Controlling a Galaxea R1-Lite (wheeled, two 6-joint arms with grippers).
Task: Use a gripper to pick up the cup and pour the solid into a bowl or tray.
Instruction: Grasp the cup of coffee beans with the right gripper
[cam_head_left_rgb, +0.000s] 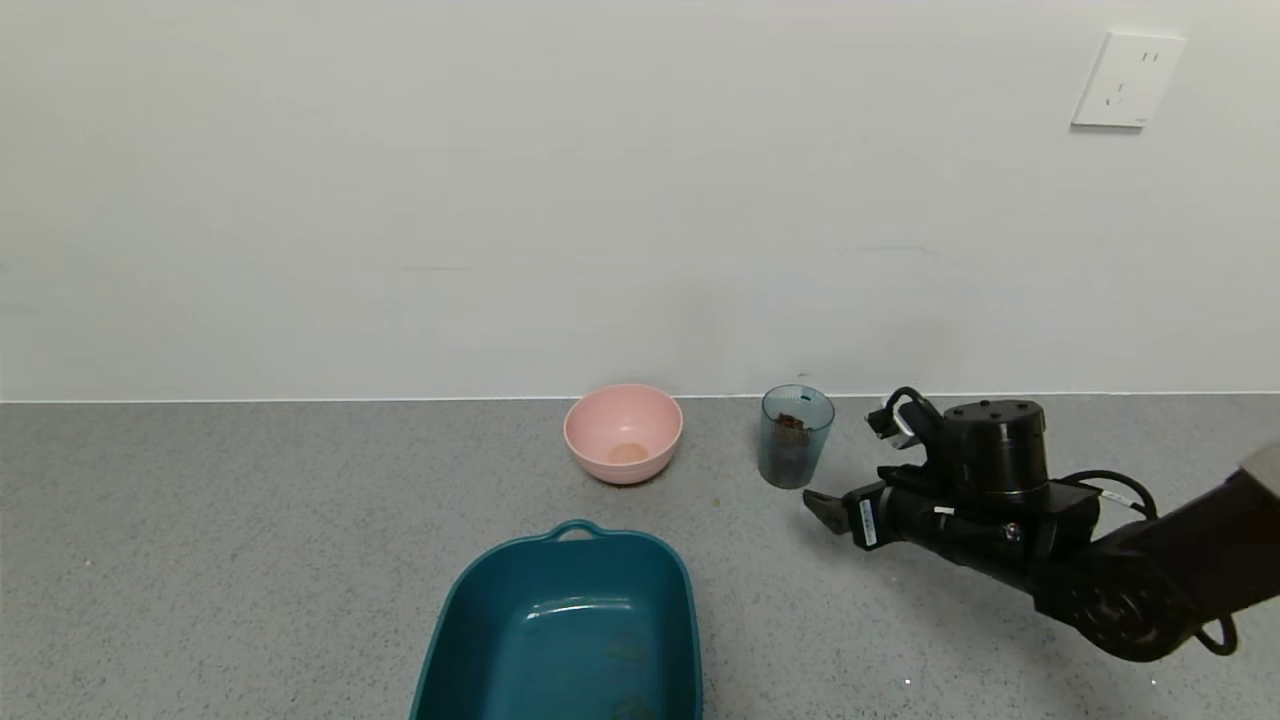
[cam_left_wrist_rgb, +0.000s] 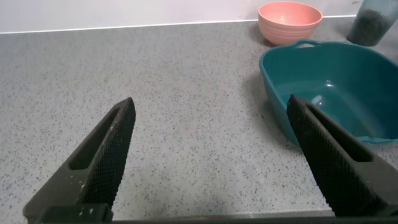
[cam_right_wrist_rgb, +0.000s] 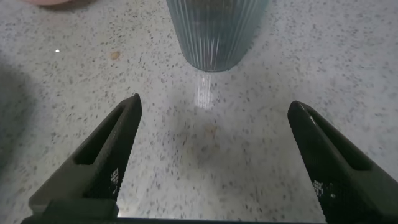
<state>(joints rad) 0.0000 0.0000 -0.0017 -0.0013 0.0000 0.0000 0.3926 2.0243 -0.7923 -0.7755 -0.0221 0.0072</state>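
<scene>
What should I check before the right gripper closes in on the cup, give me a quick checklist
1. Right gripper open: ok, fingers spread wide.
2. Cup upright on the counter: ok.
3. Cup between the fingers: not ok, it stands ahead of the tips.
4. Pellets inside the cup: ok.
5. Pink bowl free to receive the pour: ok, upright beside the cup.
6. Left gripper out of the way: ok, open, beside the teal tray.

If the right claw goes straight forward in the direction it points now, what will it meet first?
Most likely the cup. In the right wrist view it stands upright straight ahead of the open right claw, centred between the fingers, with only bare counter before it. How far it stands is hard to judge.
</scene>
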